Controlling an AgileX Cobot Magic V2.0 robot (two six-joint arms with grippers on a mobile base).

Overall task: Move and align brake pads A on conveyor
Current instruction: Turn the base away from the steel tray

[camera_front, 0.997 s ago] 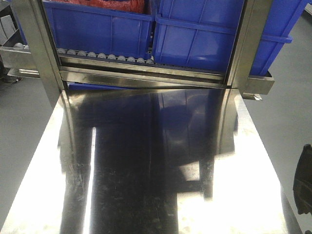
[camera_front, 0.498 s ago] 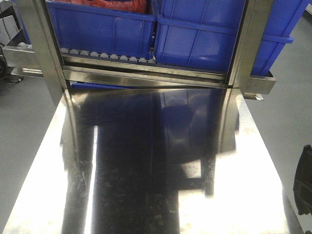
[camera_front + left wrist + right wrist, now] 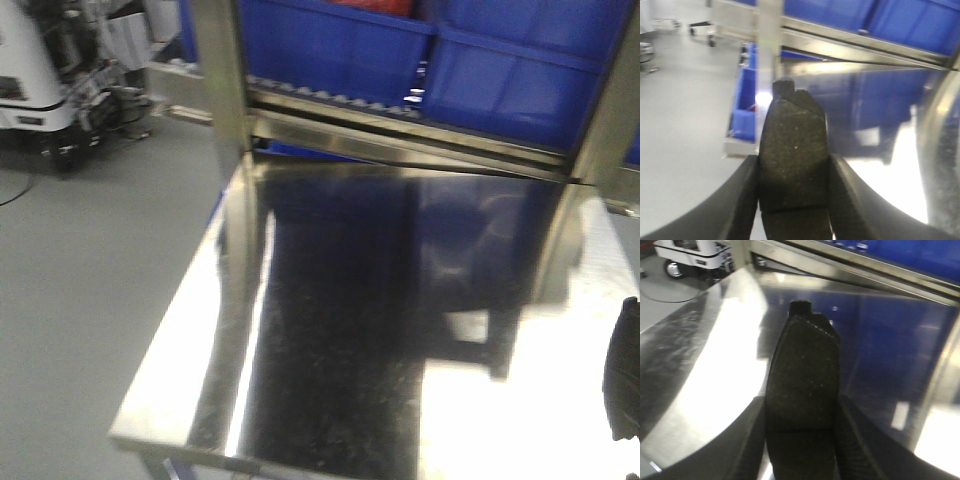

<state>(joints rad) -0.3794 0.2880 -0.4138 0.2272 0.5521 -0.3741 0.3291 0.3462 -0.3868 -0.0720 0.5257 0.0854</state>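
Brake pads A: one clamped in left gripper, second pad clamped in right gripper, both held above steel table. Conveyor in view; placing, aligning not yet done.

- The left-hand brake pad was flat, dark grey and speckled, pinched lengthwise in the left claw, its small end tab pointing outward.
- The right-hand brake pad looked alike, pinched lengthwise in the right claw.

Grey floor, steel table, apparently blue bins
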